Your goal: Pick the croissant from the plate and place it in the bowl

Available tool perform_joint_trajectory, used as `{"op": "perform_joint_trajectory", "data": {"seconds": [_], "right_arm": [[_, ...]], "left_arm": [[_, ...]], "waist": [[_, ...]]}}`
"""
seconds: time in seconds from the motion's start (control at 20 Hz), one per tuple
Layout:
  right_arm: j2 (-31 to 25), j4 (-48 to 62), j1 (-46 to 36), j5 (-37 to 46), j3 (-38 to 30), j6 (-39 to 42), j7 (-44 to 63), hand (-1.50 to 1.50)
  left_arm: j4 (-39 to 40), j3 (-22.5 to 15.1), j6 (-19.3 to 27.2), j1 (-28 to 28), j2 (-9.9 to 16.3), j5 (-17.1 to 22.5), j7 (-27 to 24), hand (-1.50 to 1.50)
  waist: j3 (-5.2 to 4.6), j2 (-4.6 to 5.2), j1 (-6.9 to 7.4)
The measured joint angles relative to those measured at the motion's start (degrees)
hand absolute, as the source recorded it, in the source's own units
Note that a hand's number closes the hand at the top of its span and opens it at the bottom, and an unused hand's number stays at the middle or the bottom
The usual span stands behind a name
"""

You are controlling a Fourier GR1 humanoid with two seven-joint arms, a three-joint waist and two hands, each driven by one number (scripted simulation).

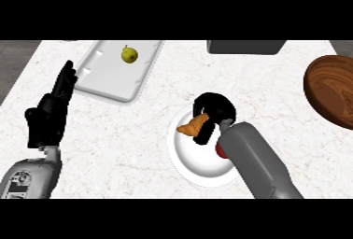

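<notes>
Your right robot hand [215, 109] is over the upper part of the white plate [196, 165], fingers and thumb curled round the croissant [194, 126]. The croissant shows as an orange-brown piece at the hand's lower left, above the plate's surface; whether it touches the plate cannot be told. The wooden bowl [333, 91] sits at the tabletop's [138, 135] right edge, well apart from the plate, partly cut by the frame. Your left robot hand [52, 112] rests at the left side, fingers straight and pointing up, holding nothing. A white tray [103, 84] lies at upper left with a yellow-green pear [129, 54] in it. A dark grey object [246, 46] stands at the top edge.
</notes>
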Motion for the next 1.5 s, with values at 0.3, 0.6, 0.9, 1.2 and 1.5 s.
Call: {"op": "perform_joint_trajectory", "data": {"seconds": [0.3, 0.6, 0.9, 1.2, 1.5], "right_arm": [[0.9, 2.7, -8.1, -3.6, -1.6, -15.0, 15.3, 1.50], [1.1, -1.6, -13.4, -3.5, 0.5, -31.3, 24.5, 1.50], [0.4, -4.0, -17.2, 5.5, 0.9, -38.6, 35.4, 1.50], [-3.3, -8.2, -15.3, 11.5, -2.1, -39.0, 38.5, 1.50], [-9.3, -12.2, -10.3, 11.4, -8.3, -41.6, 36.1, 1.50]], "left_arm": [[-0.6, -0.7, -0.9, -1.2, -0.1, 0.0, 1.2, 0.00], [0.8, 0.0, -0.9, -2.3, -0.1, 0.2, 1.4, 0.00], [-0.8, 0.7, -0.9, 0.6, 0.4, -0.1, 0.8, 0.00], [-0.1, 1.0, -0.2, 0.4, -0.1, -0.9, 0.6, 0.00], [-0.9, 0.7, -0.1, 1.3, -0.9, -1.3, 0.4, 0.00]], "waist": [[0.03, 0.18, 1.71], [-0.01, -0.17, 0.87], [-0.05, -0.56, -0.49], [-0.02, -0.50, -1.42], [0.00, -0.39, -1.43]]}}
